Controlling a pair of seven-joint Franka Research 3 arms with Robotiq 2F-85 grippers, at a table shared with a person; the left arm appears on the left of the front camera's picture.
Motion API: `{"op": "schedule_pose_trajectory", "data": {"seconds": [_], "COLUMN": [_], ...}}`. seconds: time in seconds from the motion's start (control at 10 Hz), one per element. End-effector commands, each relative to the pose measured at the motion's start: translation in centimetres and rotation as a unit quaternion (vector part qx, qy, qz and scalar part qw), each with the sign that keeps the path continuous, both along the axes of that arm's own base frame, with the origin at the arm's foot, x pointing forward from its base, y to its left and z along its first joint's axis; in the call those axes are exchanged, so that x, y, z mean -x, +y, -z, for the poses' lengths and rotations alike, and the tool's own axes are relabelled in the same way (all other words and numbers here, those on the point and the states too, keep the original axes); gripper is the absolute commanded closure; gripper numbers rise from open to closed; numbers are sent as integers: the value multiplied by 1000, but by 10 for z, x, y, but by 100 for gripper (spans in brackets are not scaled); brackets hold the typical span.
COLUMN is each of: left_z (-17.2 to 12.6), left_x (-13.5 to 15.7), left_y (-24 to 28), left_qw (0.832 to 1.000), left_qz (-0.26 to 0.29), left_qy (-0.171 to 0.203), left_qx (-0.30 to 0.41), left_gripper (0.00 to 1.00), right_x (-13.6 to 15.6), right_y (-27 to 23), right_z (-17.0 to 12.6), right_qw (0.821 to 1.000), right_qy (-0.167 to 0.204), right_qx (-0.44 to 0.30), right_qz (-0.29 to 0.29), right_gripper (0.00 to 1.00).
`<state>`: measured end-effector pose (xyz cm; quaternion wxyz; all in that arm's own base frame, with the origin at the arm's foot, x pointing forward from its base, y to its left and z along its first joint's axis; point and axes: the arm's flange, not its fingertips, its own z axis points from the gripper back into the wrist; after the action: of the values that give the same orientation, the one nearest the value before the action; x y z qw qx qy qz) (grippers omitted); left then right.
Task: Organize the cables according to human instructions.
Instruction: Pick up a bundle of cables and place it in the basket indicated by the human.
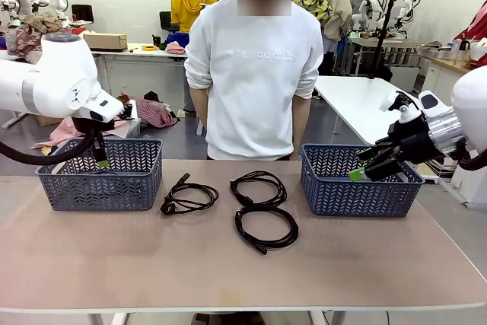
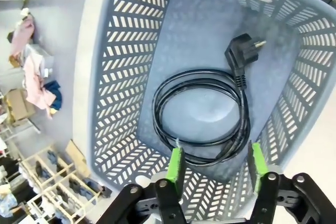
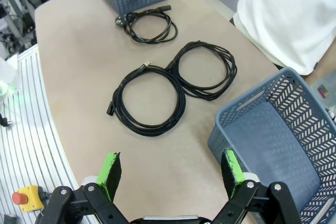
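Three thin black coiled power cords [image 3: 176,72] lie mid-frame on the beige table [image 1: 114,264], apparently awaiting sorting; a fourth cord [image 2: 242,56] rests in the grey slotted plastic basket [image 2: 121,77], seemingly sorted, below the left gripper [image 2: 216,153], fingers spread, empty; the right gripper [image 3: 169,158] hangs equally open

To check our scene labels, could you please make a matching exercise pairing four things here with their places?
Things:
1 left pincer
2 right pincer
3 cable below the left pincer
4 cable nearest the robot

Places:
a on the bare table
b open above the left basket
c inside the left basket
d open near the right basket

Pairs: 1-b; 2-d; 3-c; 4-a
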<state>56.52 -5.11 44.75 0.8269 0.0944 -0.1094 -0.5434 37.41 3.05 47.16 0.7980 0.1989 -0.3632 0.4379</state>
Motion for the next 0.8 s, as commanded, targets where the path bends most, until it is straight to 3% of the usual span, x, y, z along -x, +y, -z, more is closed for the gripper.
{"op": "schedule_pose_trajectory", "data": {"seconds": [0.0, 0.3, 0.7], "left_z": [-12, -15, -19], "left_x": [-2, -7, -6], "left_y": [8, 7, 11], "left_qw": [999, 999, 998], "left_qz": [-4, 2, -3], "left_qy": [28, 43, 33], "left_qx": [21, 33, 51], "left_gripper": [0, 0, 0], "right_x": [-4, -4, -4], "right_y": [-1, -1, -1], "right_z": [0, 0, 0], "right_qw": [1000, 1000, 1000], "right_qy": [-10, -10, -10], "right_qx": [-4, -4, -4], "right_qz": [-9, -9, -9], "right_gripper": [0, 0, 0]}}
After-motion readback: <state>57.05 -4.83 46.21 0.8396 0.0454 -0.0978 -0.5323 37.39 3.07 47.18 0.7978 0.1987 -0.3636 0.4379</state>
